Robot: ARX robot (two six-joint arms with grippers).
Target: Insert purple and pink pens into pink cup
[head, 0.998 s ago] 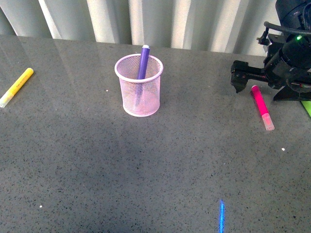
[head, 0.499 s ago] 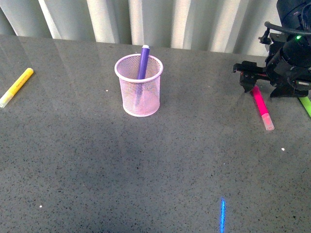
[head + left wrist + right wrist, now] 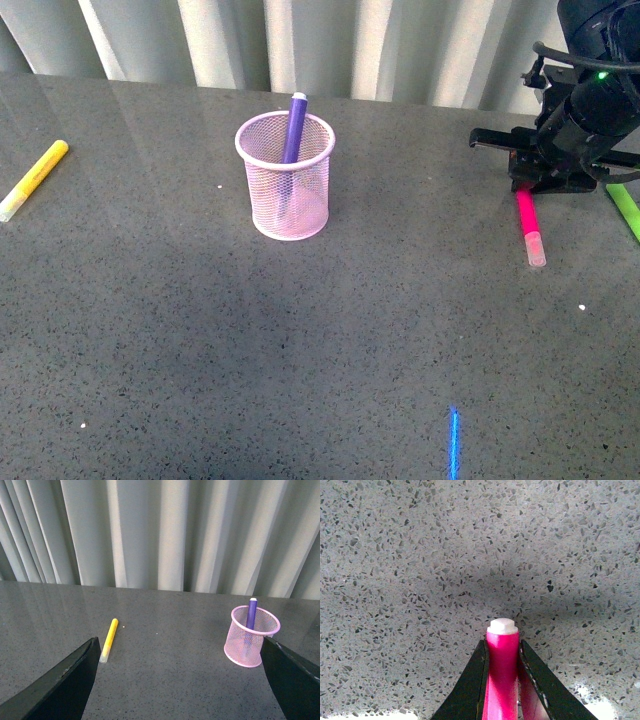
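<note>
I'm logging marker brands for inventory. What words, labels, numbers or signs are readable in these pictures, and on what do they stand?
None can be read. The pink pen, purple pen, yellow marker and pink cup show no print. The green marker is partly cut off by the frame edge, with nothing legible on it.

Right arm low, far right.
Right gripper [image 3: 522, 184] clamped on pink pen [image 3: 528, 222]; left gripper [image 3: 179, 650] fingers spread wide.
</note>
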